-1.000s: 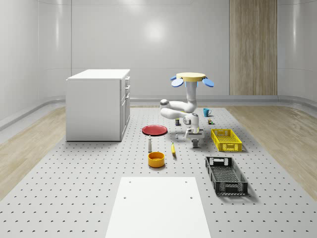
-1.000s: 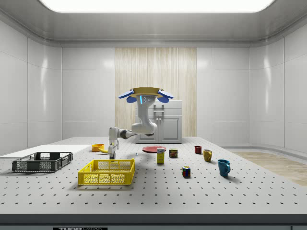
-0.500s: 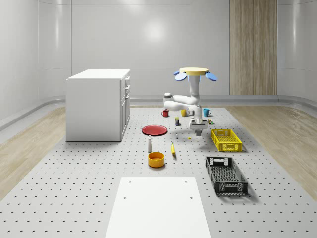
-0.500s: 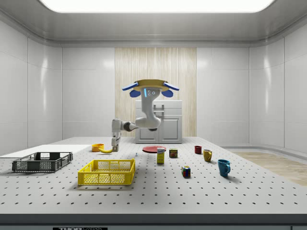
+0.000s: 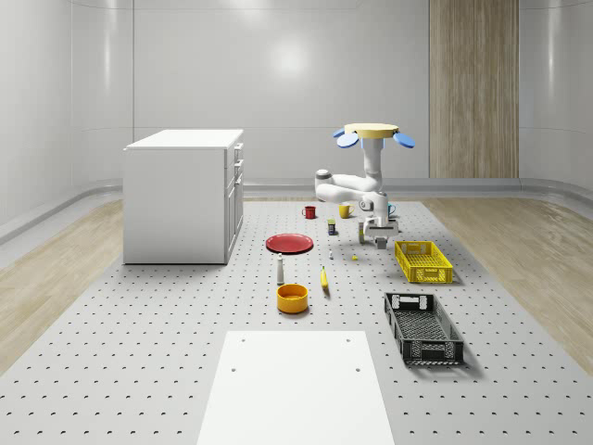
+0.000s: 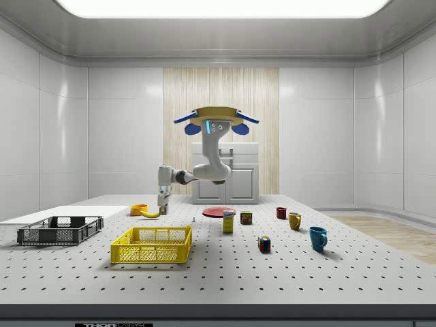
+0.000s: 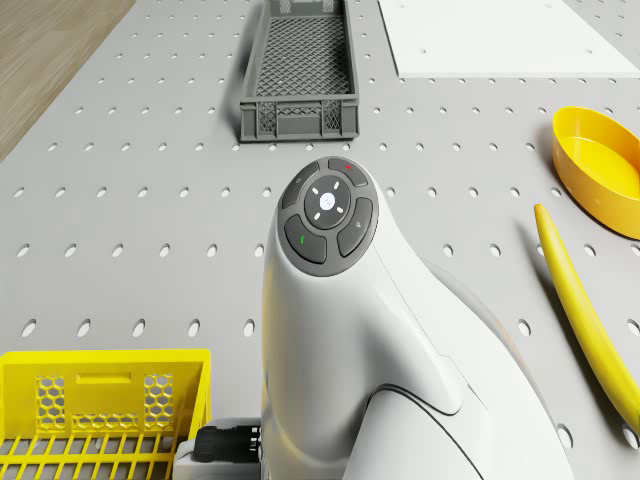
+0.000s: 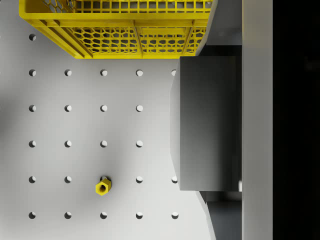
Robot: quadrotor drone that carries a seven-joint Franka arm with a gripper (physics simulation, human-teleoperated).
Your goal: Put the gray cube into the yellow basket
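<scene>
My jaws are clamped on the gray cube (image 8: pixel 207 122), which hangs from my gripper (image 5: pixel 378 238) above bare table (image 8: pixel 65 125), a small yellow nut (image 8: pixel 102 187) lying below. The yellow basket (image 8: pixel 125 37) starts just ahead (its near wall is not yet crossed). My drone (image 5: pixel 375 133) hovers behind, over the table. Letting go here would drop the cube outside; carrying it too low could knock that wall.

Whole-scene camera: high, far back, looking along my table (image 5: pixel 139 371) toward the rear wall. Side camera: low at the table's edge, level, distant. Both take in the yellow basket (image 5: pixel 423 261), also seen at (image 6: pixel 152 244). Drone camera: looks down past my arm (image 7: pixel 400 380), close. Wrist camera: straight down, nearest, catching the basket's rim (image 8: pixel 120 35).
</scene>
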